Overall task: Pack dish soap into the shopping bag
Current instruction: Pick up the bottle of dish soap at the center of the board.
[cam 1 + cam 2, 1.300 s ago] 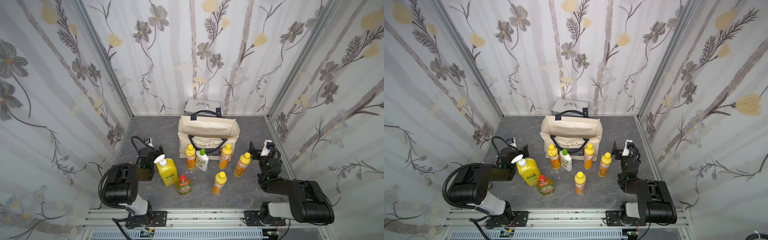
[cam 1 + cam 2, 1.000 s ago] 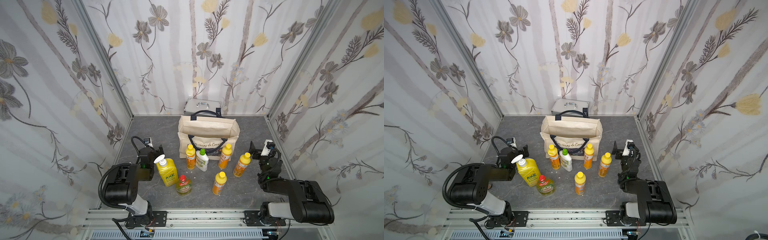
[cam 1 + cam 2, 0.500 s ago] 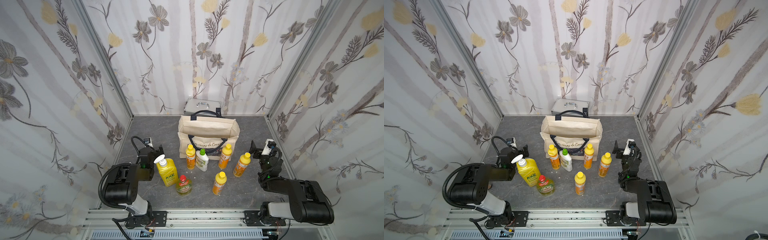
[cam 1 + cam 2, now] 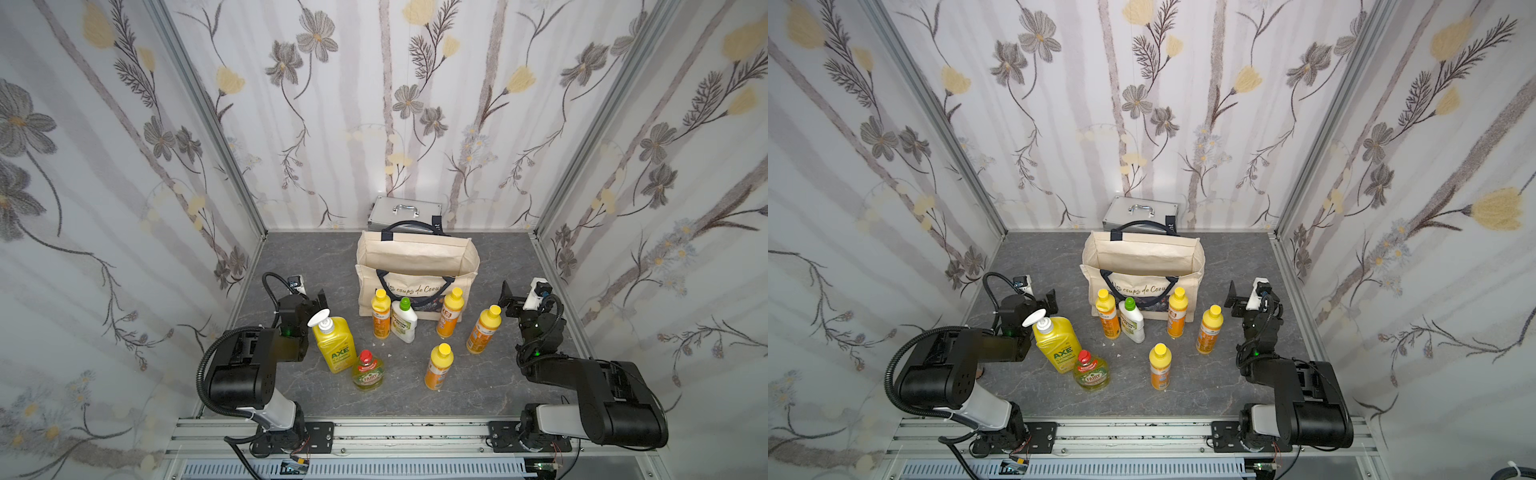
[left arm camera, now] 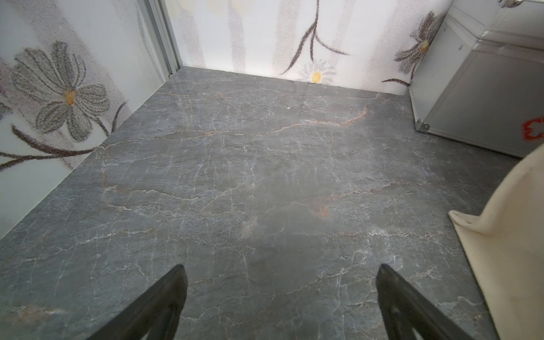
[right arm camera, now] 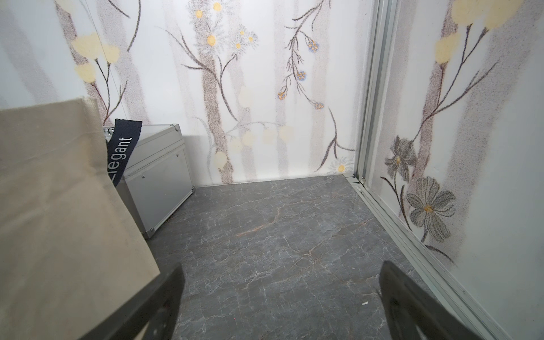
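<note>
Bottles (image 4: 334, 345) before tote (image 4: 415, 253), grippers (image 5: 281, 266) (image 6: 281, 265) spread

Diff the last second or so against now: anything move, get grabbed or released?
Barely anything. The right hand seems to have edged very slightly away from the shopping bag, open and empty. Nothing grabbed or released. The left hand, also open, the seven soap bottles and the bag stayed put.
</note>
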Action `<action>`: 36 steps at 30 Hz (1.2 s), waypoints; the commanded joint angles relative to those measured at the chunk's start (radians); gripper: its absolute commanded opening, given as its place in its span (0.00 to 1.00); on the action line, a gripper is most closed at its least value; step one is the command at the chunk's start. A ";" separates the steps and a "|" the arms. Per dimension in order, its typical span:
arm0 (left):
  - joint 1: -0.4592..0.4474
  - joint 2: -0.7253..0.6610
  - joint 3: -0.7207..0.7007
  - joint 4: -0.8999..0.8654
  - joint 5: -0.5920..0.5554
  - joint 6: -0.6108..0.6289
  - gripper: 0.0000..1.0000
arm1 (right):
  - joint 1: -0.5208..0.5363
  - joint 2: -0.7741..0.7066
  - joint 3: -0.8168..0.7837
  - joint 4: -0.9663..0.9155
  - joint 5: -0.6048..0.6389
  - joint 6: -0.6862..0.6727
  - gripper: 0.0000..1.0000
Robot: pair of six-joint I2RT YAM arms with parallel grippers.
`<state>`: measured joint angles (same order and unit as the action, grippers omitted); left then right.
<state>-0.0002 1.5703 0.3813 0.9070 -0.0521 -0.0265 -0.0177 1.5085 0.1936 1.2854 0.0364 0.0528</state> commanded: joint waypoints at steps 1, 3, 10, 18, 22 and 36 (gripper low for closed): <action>0.000 0.000 0.008 0.012 -0.005 0.005 1.00 | 0.002 0.002 0.006 0.017 0.013 0.002 1.00; 0.000 0.000 0.008 0.012 -0.007 0.004 1.00 | 0.001 0.004 0.007 0.011 0.009 0.005 1.00; -0.001 -0.079 0.072 -0.161 -0.045 -0.009 1.00 | 0.001 -0.071 0.031 -0.086 0.059 0.020 0.99; -0.001 -0.265 0.264 -0.590 -0.091 -0.151 1.00 | 0.002 -0.337 0.078 -0.367 0.138 0.082 1.00; -0.001 -0.360 0.390 -0.770 -0.098 -0.259 1.00 | 0.011 -0.469 0.271 -0.783 0.109 0.157 0.97; -0.023 -0.420 0.627 -1.164 0.182 -0.401 1.00 | 0.326 -0.624 0.730 -1.690 0.146 0.258 0.90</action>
<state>-0.0196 1.1679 1.0042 -0.1940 0.0895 -0.3981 0.2752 0.8948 0.9012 -0.1696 0.1593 0.2531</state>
